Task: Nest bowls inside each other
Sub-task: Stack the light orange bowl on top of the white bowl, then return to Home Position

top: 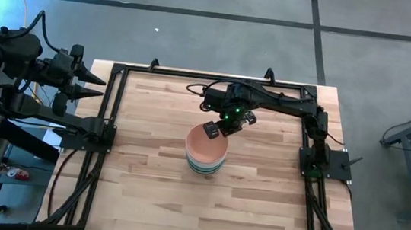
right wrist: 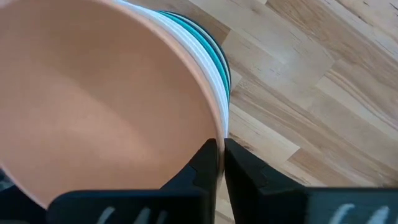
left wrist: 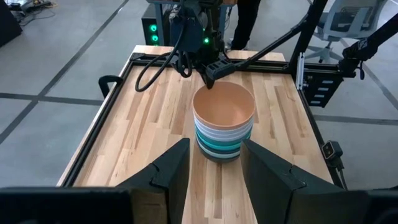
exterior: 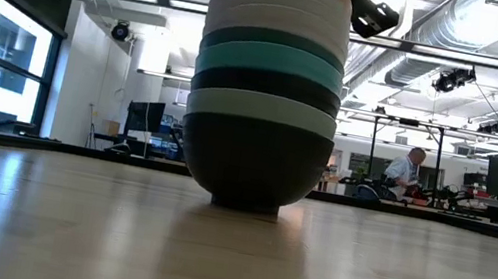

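Right gripper (right wrist: 219, 163) nearly closed, pinching rim of pink bowl (right wrist: 93, 93) atop stack (top: 205, 161) directly below it. Open jaws fully, then lift straight up; avoid tilting stack. Left gripper (left wrist: 214, 165) open, empty, parked well away.

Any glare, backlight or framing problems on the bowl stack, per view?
Low view: stack of bowls is backlit by bright ceiling lights, its top cropped, with a soft reflection on the table. Right wrist view: salmon bowl fills the left half of the frame, cut off at its edges, slightly soft. High view: even light, no glare.
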